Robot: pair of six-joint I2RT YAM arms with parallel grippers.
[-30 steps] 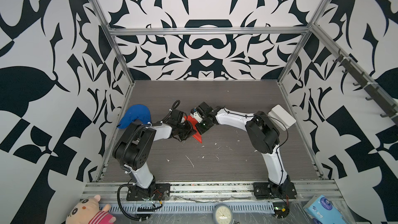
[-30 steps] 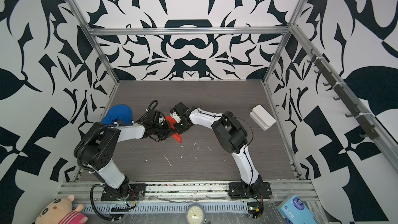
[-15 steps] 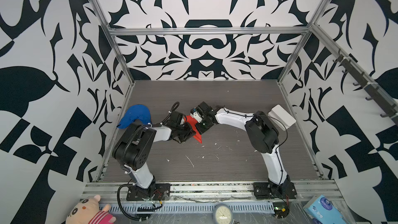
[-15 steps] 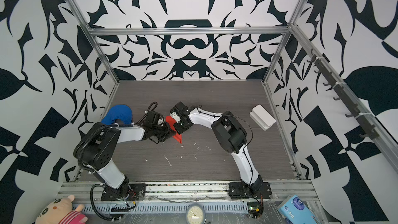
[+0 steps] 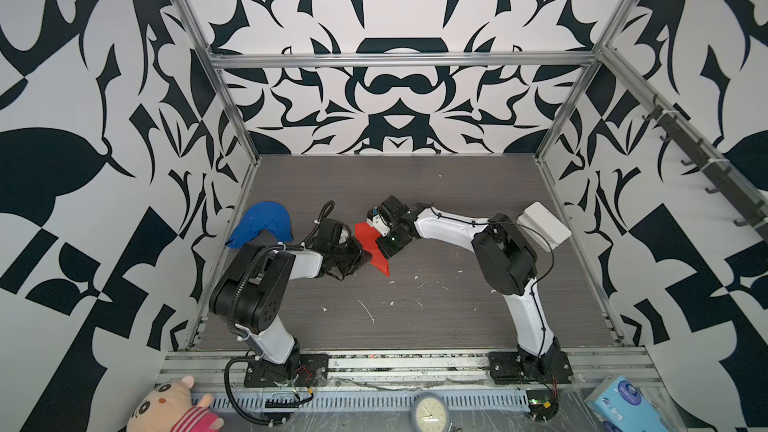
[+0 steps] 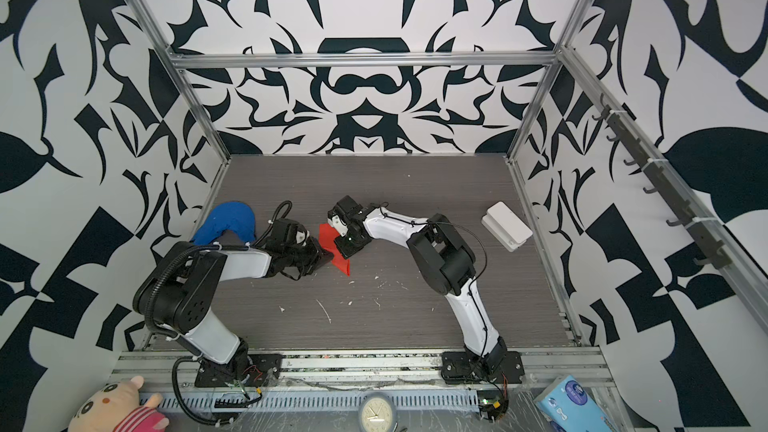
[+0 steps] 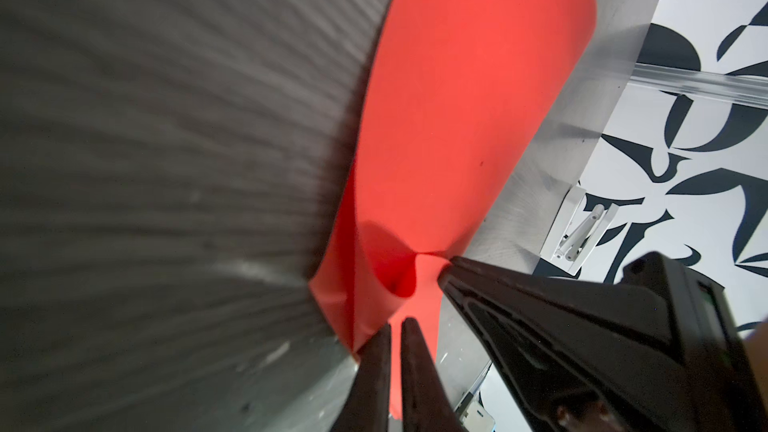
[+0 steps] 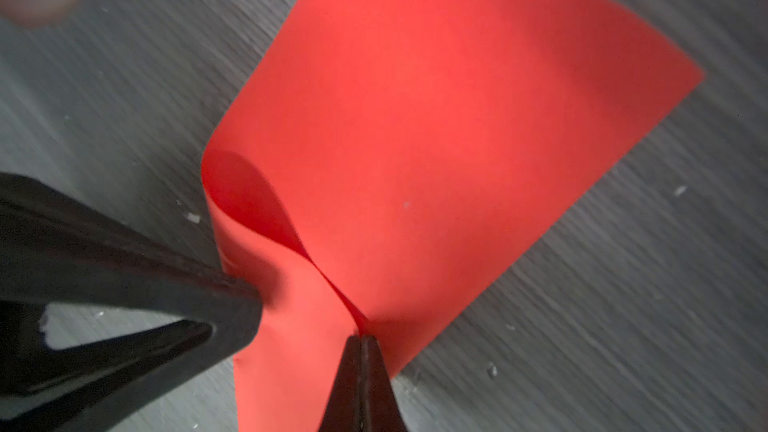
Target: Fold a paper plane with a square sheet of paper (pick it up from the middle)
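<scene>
The square sheet of paper [image 5: 372,248] [image 6: 334,248] is bright red and sits mid-table, bent into a loose curl. In the right wrist view the paper [image 8: 457,126] is pinched at its curled part by my right gripper [image 8: 361,338], which is shut on it. My right gripper [image 5: 387,245] comes in from the right. My left gripper [image 5: 365,258] meets the sheet from the left. In the left wrist view my left gripper [image 7: 395,322] shows a narrow gap between its fingers, with the paper [image 7: 457,118] lying beside the tips and nothing seen between them. No paper plane shape shows.
A blue cloth lump [image 5: 262,224] lies at the left wall behind the left arm. A white box [image 5: 544,226] rests by the right wall. Small white scraps [image 5: 368,311] are scattered on the dark table in front of the paper.
The left gripper's jaws have parted slightly. The paper and the right gripper stay where they were.
</scene>
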